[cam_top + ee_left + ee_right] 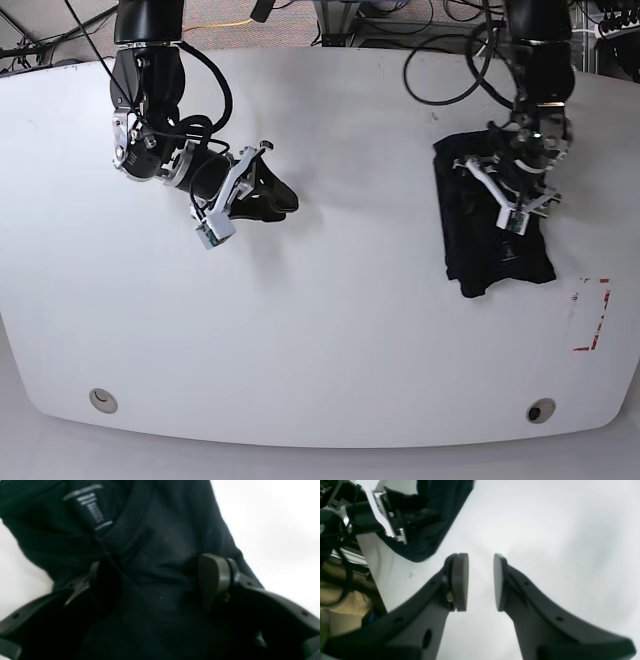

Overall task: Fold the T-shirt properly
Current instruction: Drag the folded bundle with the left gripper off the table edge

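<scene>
Black short-sleeved T-shirt [490, 225] of thin soft fabric lies bunched into a narrow strip at the far right of the white tabletop [330, 330] as you see it from the base, its long axis running away from you. Your left tool [160, 580] sits directly over it, fingers spread wide astride the cloth near the neck label [87, 507], gripping nothing. Your right tool [481, 582] hangs well apart over bare tabletop, part open and empty, so the left arm is nearer.
</scene>
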`<state>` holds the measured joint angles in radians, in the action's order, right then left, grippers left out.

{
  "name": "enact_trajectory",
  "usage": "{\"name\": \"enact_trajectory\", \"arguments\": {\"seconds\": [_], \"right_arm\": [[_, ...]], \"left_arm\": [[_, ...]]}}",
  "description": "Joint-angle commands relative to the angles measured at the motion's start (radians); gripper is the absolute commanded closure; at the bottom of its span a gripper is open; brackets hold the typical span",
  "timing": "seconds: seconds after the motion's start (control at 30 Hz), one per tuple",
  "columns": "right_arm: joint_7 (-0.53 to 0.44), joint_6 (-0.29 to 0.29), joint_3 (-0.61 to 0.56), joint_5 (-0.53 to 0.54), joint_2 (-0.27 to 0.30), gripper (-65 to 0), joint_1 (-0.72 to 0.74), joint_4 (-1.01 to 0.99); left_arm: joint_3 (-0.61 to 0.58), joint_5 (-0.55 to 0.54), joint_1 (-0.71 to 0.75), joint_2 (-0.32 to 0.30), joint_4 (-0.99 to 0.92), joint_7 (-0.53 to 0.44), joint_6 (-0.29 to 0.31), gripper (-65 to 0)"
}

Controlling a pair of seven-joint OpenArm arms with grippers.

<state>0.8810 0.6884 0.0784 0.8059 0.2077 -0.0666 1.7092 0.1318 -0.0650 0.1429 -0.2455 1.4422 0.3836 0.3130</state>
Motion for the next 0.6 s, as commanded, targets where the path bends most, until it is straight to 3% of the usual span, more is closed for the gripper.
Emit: {"name": "enact_trajectory", "arguments": {"seconds": [0.0, 0.13, 0.4, 0.57], "right_arm": [[0.01, 0.01, 0.005, 0.013, 0.009, -16.6, 0.018, 0.047], [0.014, 0.01, 0.005, 0.014, 0.009, -16.6, 0.014, 0.085], [0.014, 0.01, -0.001, 0.013, 0.009, -16.6, 0.007, 0.091], [0.014, 0.01, 0.002, 0.011, 0.009, -16.6, 0.009, 0.088]], "left_arm": [[0.041, 0.078, -0.018, -0.101, -0.062, 0.147, 0.087, -44.7], [0.114, 0.078, -0.047, -0.255, -0.154, 0.143, 0.203, -44.7], [0.148, 0.077, -0.136, -0.46, -0.352, 0.14, 0.372, -44.7], [0.231, 0.075, -0.128, -0.518, -0.409, 0.14, 0.385, -44.6]]}}
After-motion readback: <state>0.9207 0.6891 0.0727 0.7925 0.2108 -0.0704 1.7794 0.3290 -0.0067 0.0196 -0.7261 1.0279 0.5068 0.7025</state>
